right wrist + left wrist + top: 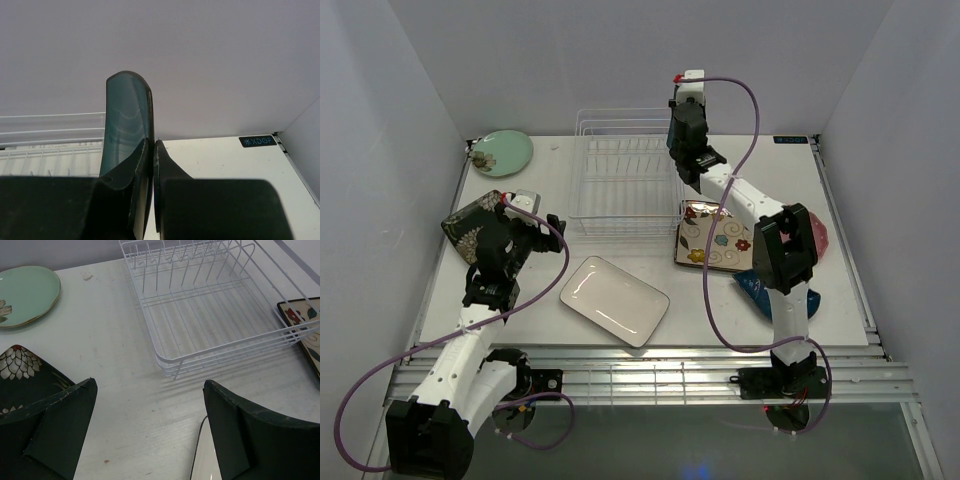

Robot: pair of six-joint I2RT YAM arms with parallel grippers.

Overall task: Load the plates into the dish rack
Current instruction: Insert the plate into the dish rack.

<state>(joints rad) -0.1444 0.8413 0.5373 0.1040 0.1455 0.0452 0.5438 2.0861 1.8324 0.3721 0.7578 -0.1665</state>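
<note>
Label (257, 141), perhaps "XDOF", beyond teal plate (125, 115)

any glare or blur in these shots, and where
Top external: sheen on the white rectangular plate. Left wrist: dish rack sharp, throwing striped shadows on the table; left gripper's fingers soft. Right wrist: teal plate shows wavy reflections.

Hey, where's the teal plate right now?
The right wrist view shows the teal plate clamped upright in the right hand, raised by the dish rack's right side near the back wall.
</note>
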